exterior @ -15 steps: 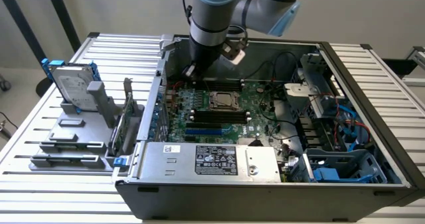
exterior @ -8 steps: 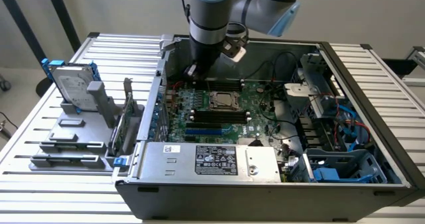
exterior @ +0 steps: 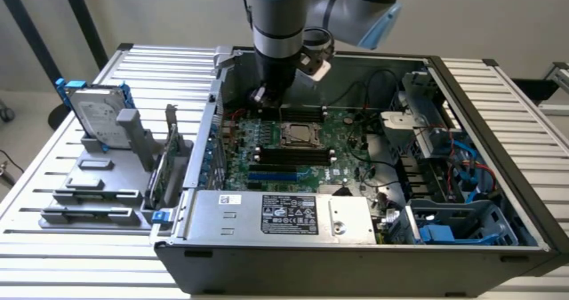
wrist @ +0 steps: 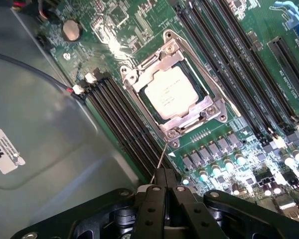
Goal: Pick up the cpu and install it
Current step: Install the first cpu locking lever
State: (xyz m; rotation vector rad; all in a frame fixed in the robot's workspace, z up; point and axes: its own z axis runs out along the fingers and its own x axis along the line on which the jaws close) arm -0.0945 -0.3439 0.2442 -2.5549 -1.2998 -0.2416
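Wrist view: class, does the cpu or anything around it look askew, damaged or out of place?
Nothing stands out. The cpu lies flat and square inside the socket frame, its edges parallel to the frame's. The shut pincer hovers near the frame's corner.

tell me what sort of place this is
Probably a robotics lab bench for computer assembly: an open PC case on a slatted table, a robot arm reaching into it, a hard drive in a fixture alongside.

Exterior view looks down obliquely on the whole case (exterior: 356,263); wrist view faces the socket (wrist: 210,107) closely; both share it
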